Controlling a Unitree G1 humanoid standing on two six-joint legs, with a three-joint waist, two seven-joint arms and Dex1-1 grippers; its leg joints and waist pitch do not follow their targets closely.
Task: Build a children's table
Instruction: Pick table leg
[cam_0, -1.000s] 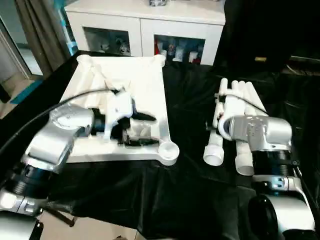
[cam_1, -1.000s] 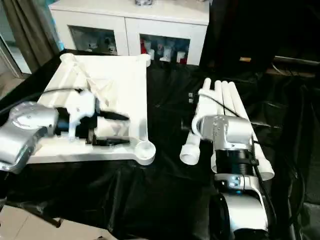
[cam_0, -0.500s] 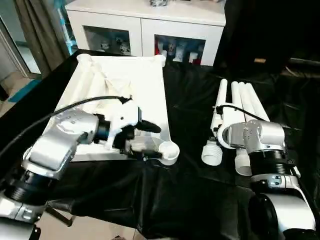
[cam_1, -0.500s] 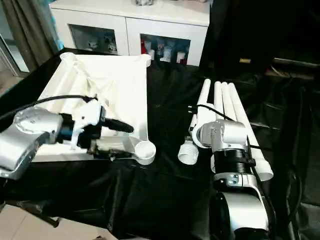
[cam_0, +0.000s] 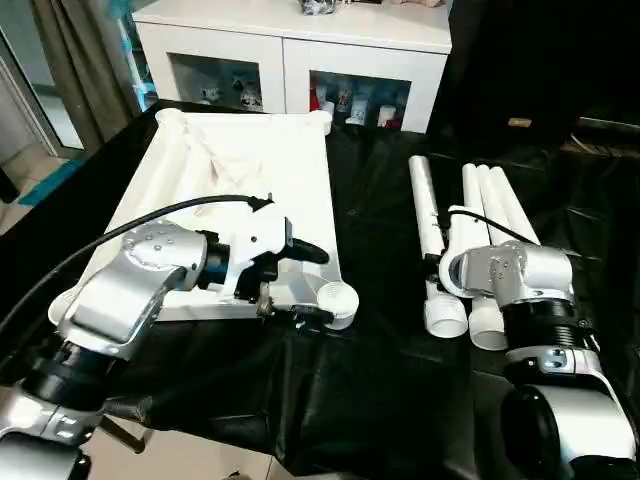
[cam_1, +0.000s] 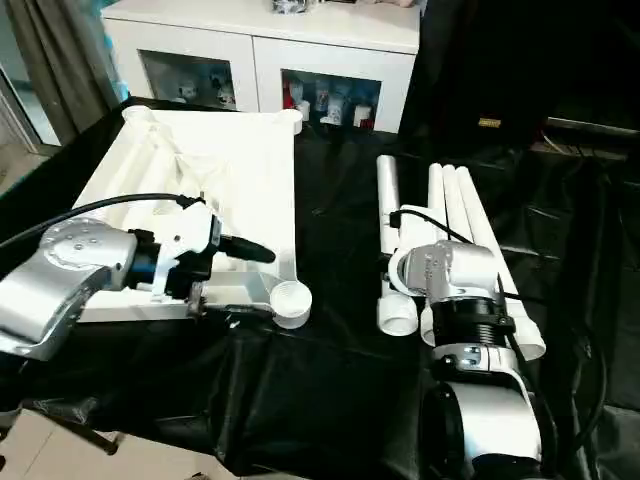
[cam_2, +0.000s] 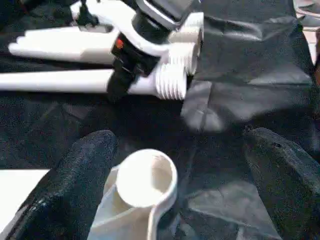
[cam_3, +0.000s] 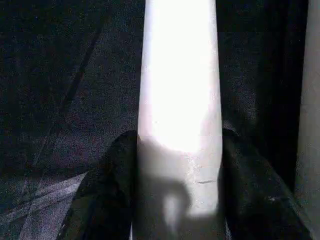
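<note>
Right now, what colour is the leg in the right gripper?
White; the leg shows best in the right wrist view.

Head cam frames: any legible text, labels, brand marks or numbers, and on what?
None legible.
Tabletop, table legs: plain white, no markings.
Silver forearms: no readable marks.
Items in the white cabinet: too small to read.

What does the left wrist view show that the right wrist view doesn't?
Left wrist: the open left gripper straddling the tabletop's corner socket, with the right gripper beyond, at the legs' threaded ends. Right wrist: a close-up of one leg clamped between that gripper's fingers. Both: white legs lying on the black cloth.
</note>
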